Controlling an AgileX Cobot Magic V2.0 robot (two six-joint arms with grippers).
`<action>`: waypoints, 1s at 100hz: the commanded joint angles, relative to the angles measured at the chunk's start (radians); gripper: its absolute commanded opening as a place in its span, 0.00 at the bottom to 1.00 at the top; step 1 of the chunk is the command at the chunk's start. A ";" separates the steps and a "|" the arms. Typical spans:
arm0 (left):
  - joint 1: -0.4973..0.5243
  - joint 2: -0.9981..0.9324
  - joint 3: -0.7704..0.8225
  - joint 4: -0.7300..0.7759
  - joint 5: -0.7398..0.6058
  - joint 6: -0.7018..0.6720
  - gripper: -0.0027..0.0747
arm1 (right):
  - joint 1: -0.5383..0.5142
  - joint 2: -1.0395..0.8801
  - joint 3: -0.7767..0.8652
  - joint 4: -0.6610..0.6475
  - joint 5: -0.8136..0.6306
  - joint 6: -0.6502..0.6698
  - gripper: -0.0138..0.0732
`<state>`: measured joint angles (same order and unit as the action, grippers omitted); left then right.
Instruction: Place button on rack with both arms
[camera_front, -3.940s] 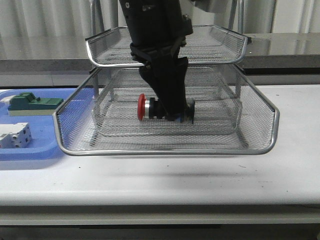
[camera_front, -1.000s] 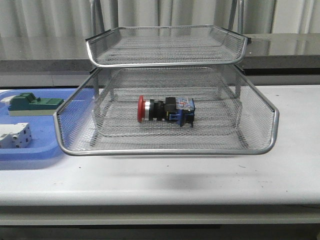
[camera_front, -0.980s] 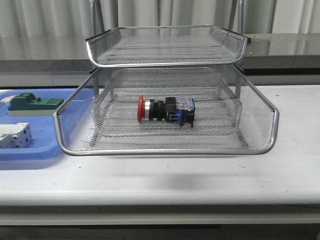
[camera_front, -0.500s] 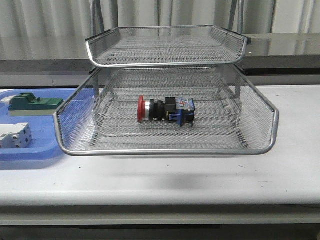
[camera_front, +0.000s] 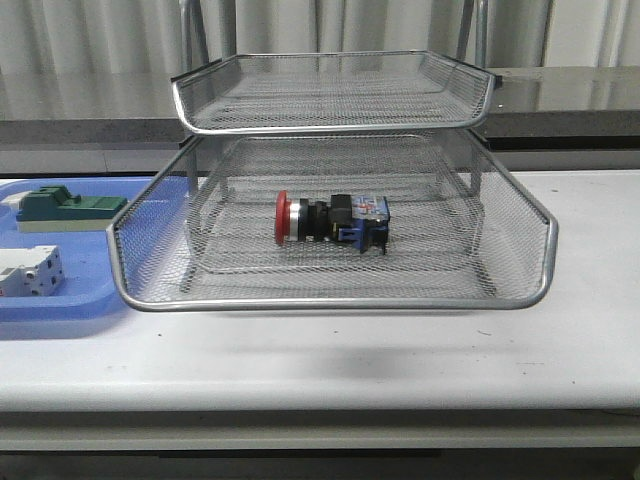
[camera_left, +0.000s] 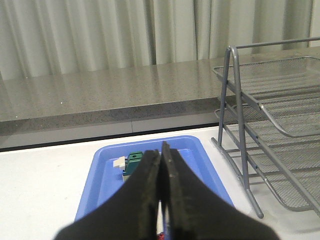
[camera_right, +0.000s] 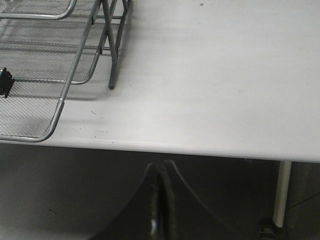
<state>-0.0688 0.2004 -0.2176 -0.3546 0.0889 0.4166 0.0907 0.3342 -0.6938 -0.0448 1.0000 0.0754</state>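
A white table fills the foreground, its top smooth and evenly lit, with soft shadows on it. Behind it runs a long grey speckled stone counter with a polished top that reflects the light, and a dark strip lies under its front edge. Pale pleated curtains hang across the whole back wall above the counter. From the right wrist view, the table's edge stands over a dark floor, and a white table leg goes down at the corner.
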 joint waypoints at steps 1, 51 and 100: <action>0.002 0.007 -0.029 -0.013 -0.079 -0.009 0.01 | -0.003 0.008 -0.033 -0.012 -0.066 0.003 0.08; 0.002 0.007 -0.029 -0.013 -0.079 -0.009 0.01 | -0.003 0.057 -0.032 0.096 -0.172 -0.075 0.08; 0.002 0.007 -0.029 -0.013 -0.079 -0.009 0.01 | 0.030 0.516 -0.032 0.760 -0.207 -0.931 0.08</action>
<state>-0.0688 0.2004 -0.2176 -0.3546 0.0889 0.4160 0.1009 0.7892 -0.6938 0.5655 0.8451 -0.6753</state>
